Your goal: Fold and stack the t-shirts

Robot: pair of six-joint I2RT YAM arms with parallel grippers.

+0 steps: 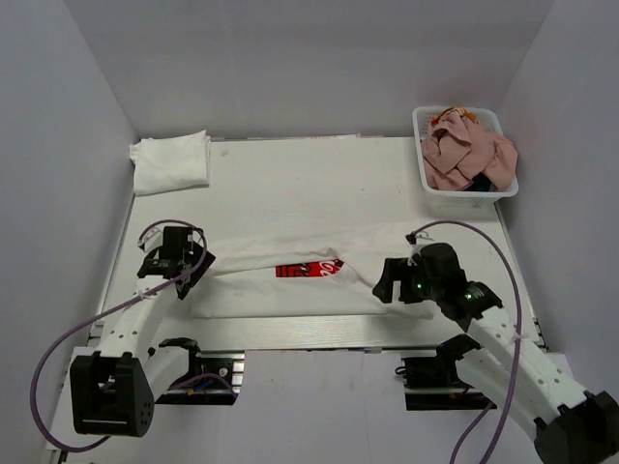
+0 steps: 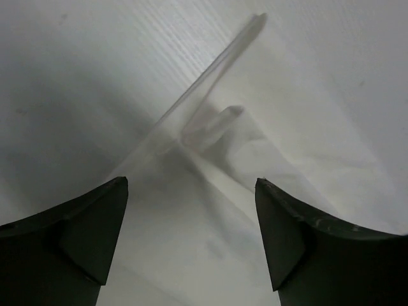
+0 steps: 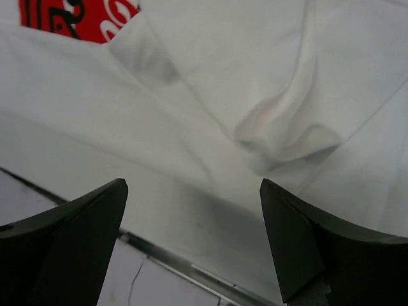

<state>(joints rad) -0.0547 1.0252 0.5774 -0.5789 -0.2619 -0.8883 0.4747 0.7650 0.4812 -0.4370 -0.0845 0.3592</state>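
The white t-shirt with the red Coca-Cola print (image 1: 308,271) lies folded into a long band across the near part of the table. Its cloth fills the left wrist view (image 2: 210,210) and the right wrist view (image 3: 210,95), where the red print (image 3: 76,19) shows at top left. My left gripper (image 1: 193,274) is open and empty at the band's left end. My right gripper (image 1: 385,286) is open and empty over its right end. A plain white folded shirt (image 1: 171,161) lies at the far left corner. A pink shirt (image 1: 464,150) and a navy one (image 1: 484,182) lie in the basket.
The white mesh basket (image 1: 430,193) stands at the far right corner. White walls close in the table on three sides. The table's metal front edge (image 3: 185,268) runs just under my right gripper.
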